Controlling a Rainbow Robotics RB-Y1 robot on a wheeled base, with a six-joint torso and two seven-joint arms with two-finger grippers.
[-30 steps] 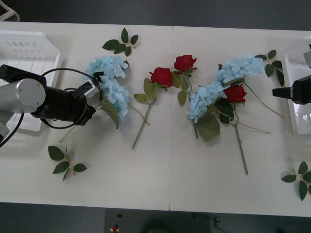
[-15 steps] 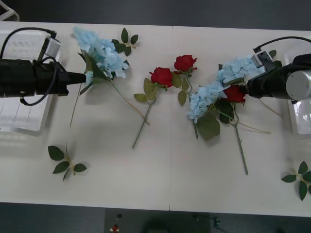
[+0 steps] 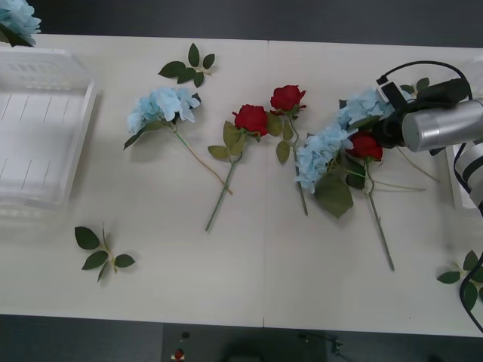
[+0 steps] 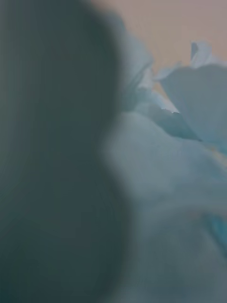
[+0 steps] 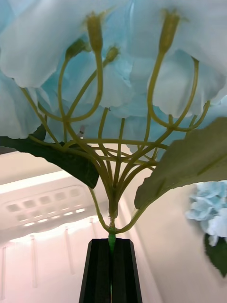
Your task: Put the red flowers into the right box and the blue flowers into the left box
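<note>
- The left box [image 3: 38, 128] holds no flowers as far as the front view shows; the right box [image 3: 457, 170] appears as a rim only, its contents hidden.
- The left pincer [image 5: 112, 270] is closed on the green stem of one blue flower [image 5: 113, 57], held above the left box. The front view shows that bloom [image 3: 16, 16] just past the box's far corner. This blue flower is judged in transit, not yet deposited.
- Three more blue flowers lie on the bench [image 3: 256, 286]: one [image 3: 160, 105] nearest the left box and two [image 3: 321, 151] [image 3: 367, 104] overlapping near the right box.
- Three red flowers are seen on the bench [image 3: 251, 118] [image 3: 287, 97] [image 3: 365, 145]; none is boxed.
- The right pincer [image 3: 379, 130] sits against the red flower nearest the right box; whether it is wide or narrow cannot be told.
- Against half a second ago: the left arm has carried its blue flower away over the left box, and the right arm has pressed closer, shifting the rose and its stem.
</note>
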